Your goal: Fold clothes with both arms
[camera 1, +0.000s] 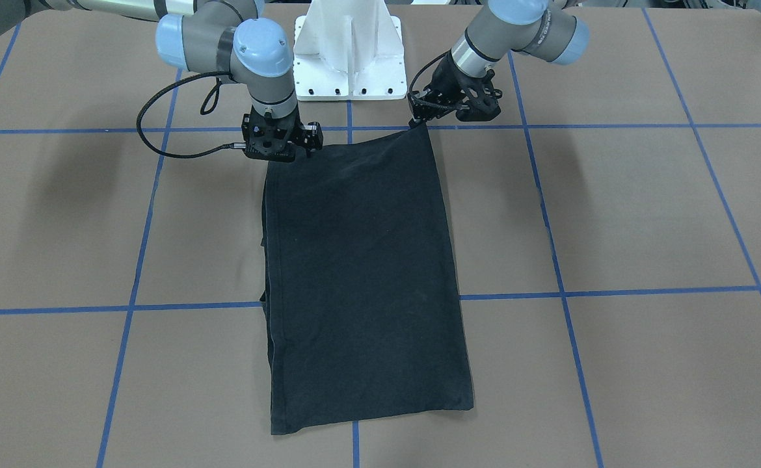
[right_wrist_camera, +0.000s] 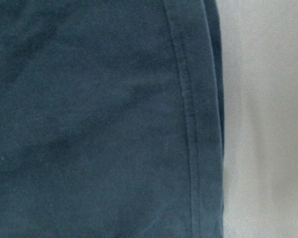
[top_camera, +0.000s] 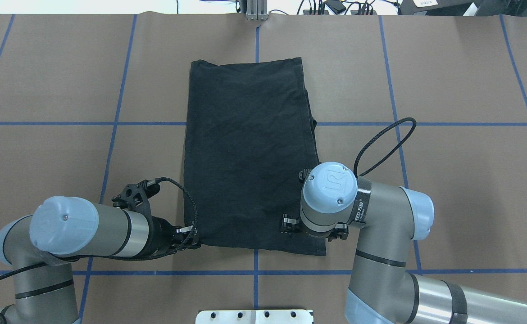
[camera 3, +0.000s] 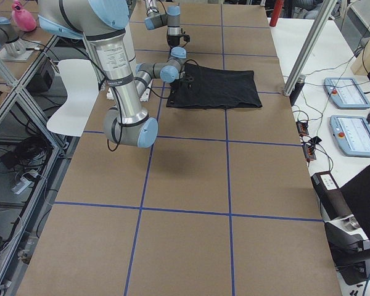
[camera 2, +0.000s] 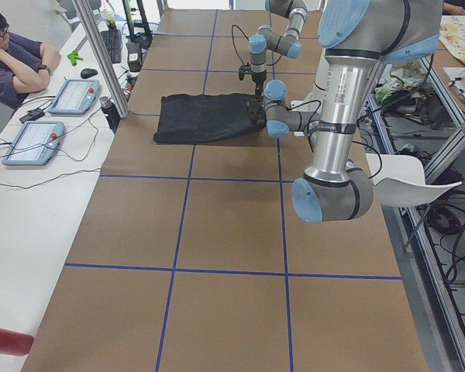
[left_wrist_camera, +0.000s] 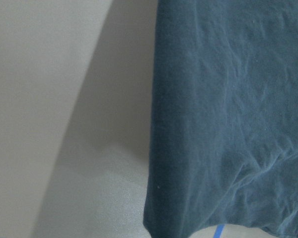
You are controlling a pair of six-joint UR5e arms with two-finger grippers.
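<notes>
A: Nearest the robot?
B: The left gripper [top_camera: 191, 238] at the 7 o'clock corner of the black T-shirt [top_camera: 245, 148], and the right gripper [camera 1: 281, 148] at 5 o'clock. Jaws: left clenched, right released.
A: Beyond?
B: T-shirt, folded long, flat on the brown table [top_camera: 448, 180], running to 12 o'clock. Step, probably: pinching the near corners. Next: raise both evenly, carry them to the far hem.

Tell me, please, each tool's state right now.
Left tool: at the T-shirt corner, clenched on it.
Right tool: over the other corner, released.
</notes>
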